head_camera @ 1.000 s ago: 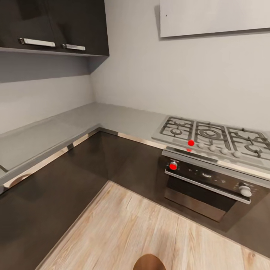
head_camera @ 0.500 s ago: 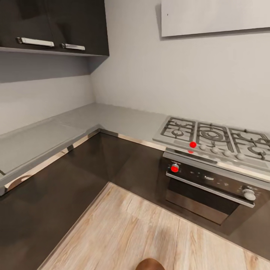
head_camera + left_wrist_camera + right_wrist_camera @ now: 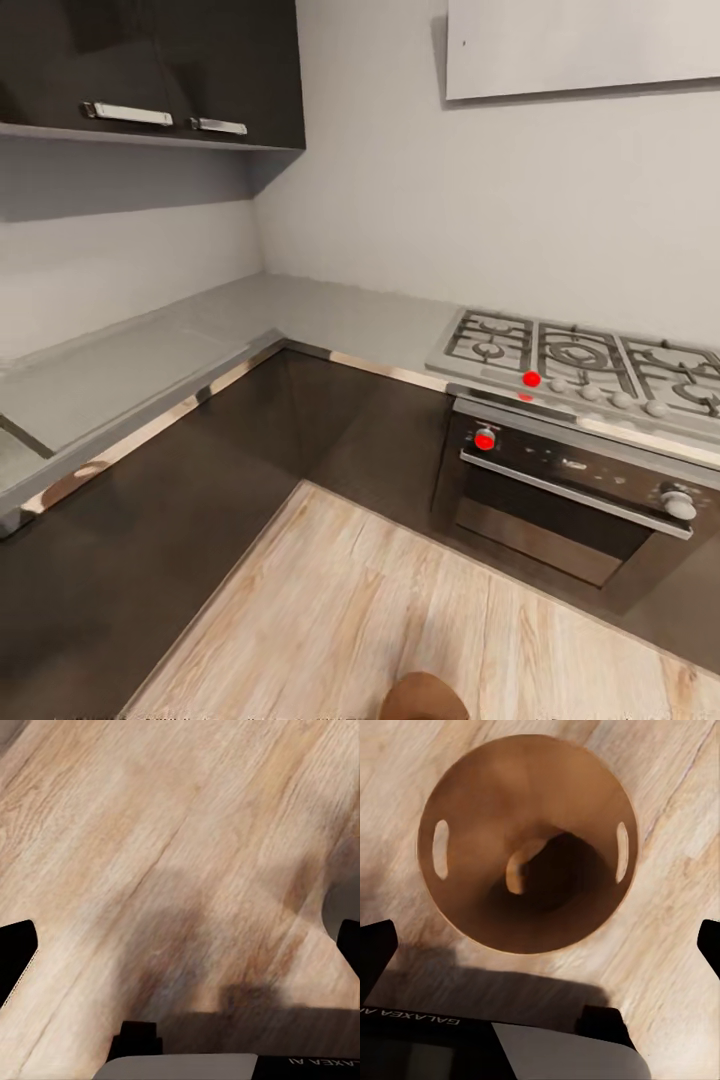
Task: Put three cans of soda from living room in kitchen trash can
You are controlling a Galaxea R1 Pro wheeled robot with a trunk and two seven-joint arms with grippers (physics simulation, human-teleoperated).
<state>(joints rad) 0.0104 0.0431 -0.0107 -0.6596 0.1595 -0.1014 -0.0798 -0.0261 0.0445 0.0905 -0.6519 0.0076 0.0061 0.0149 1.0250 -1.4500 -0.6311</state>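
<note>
I am in the kitchen, facing a corner of dark cabinets. The tash can's brown rim (image 3: 425, 697) peeks in at the bottom edge of the head view, on the pale wood floor. In the right wrist view I look straight down into the tash can (image 3: 472, 810), brown inside with two slots in its wall. A small orange-brown rounded shape (image 3: 517, 874) lies at its bottom; I cannot tell whether it is a can of soda. My right gripper (image 3: 544, 945) hangs open above the bin, holding nothing. My left gripper (image 3: 184, 949) is open over bare floor.
A black oven (image 3: 560, 500) with a gas hob (image 3: 570, 365) stands ahead on the right. A grey L-shaped counter (image 3: 200, 340) over dark base cabinets wraps the left and back. Upper cabinets (image 3: 150, 70) hang at the top left. Pale wood floor (image 3: 350, 600) stretches in front.
The whole head picture has shifted, so the camera has moved: oven, hob and cabinets now sit slightly further right. The bin's rim stays at the bottom edge.
</note>
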